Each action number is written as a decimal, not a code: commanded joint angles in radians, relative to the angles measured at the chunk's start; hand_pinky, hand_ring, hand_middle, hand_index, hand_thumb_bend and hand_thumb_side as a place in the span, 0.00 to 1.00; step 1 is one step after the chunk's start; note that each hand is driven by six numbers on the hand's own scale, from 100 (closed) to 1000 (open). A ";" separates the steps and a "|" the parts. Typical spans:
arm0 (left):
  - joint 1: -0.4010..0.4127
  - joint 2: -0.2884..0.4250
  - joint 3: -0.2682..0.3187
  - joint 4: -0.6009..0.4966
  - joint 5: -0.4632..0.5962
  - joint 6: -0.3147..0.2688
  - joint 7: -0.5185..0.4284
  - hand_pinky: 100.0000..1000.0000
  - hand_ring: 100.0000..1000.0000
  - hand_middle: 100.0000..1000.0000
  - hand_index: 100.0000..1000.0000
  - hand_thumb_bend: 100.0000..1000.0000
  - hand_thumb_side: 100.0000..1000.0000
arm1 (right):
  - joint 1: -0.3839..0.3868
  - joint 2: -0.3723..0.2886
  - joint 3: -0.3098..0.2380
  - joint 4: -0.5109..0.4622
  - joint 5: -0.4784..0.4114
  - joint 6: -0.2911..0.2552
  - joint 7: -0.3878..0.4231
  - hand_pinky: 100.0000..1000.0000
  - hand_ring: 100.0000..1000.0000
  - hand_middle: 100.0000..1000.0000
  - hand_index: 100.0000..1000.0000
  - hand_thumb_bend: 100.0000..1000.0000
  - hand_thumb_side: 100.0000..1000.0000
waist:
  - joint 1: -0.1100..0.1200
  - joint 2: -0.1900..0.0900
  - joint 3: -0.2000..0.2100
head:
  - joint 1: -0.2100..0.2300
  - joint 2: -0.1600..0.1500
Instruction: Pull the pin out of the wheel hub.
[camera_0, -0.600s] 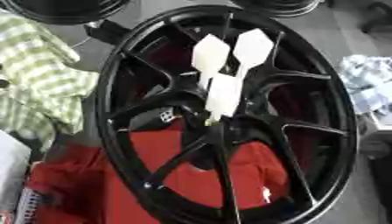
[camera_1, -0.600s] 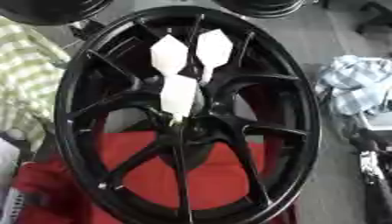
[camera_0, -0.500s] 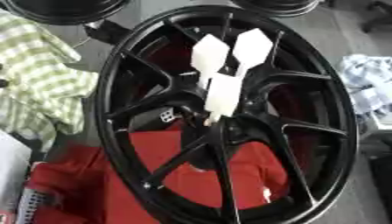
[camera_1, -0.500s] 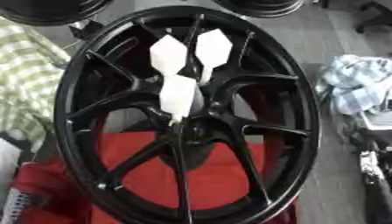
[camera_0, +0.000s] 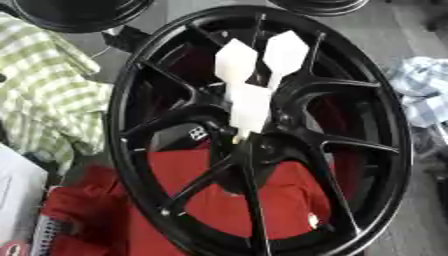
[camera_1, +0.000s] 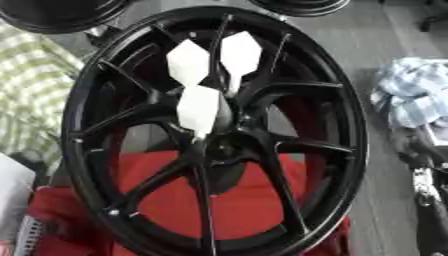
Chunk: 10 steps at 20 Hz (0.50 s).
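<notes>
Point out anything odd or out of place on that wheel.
A dart-like pin with three white fins stands up from the centre of the black wheel, its tip at the hub. It looks foreign there. The wheel lies on red cloth. No robot hand shows.

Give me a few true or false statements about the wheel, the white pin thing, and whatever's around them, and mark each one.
1. The black wheel has thin spokes meeting at a central hub. True.
2. A white-finned pin stands at the hub. True.
3. The cloth seen through the spokes is blue. False: it is a red cloth.
4. A robot hand grips the pin. False: no hand shows in either view.
5. A green checked cloth lies left of the wheel. True.
</notes>
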<state>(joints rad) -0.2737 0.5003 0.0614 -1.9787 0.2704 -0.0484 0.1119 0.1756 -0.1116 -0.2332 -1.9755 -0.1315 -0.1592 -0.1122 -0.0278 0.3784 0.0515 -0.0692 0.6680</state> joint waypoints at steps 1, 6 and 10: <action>-0.018 0.061 -0.005 -0.021 -0.008 -0.020 -0.005 0.57 0.64 0.55 0.72 0.00 0.64 | -0.003 -0.024 -0.001 -0.025 0.010 0.006 -0.001 1.00 0.82 0.83 0.79 0.00 0.51 | 0.006 -0.017 0.002 | 0.007 -0.007; -0.032 0.130 -0.026 -0.021 -0.035 -0.043 -0.018 0.57 0.64 0.55 0.72 0.00 0.61 | -0.004 -0.031 0.001 -0.025 0.014 0.007 0.000 1.00 0.82 0.83 0.79 0.00 0.51 | 0.015 -0.019 0.004 | 0.011 0.000; -0.066 0.258 -0.061 -0.021 -0.079 -0.080 -0.043 0.58 0.64 0.56 0.73 0.00 0.55 | 0.001 -0.039 0.000 -0.025 0.018 0.006 0.000 1.00 0.82 0.83 0.79 0.00 0.50 | 0.025 -0.024 0.008 | 0.011 0.009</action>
<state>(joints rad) -0.3278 0.6860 0.0032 -1.9791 0.2055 -0.1133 0.0751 0.1735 -0.1281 -0.2332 -1.9755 -0.1197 -0.1536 -0.1106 -0.0050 0.3782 0.0577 -0.0623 0.6758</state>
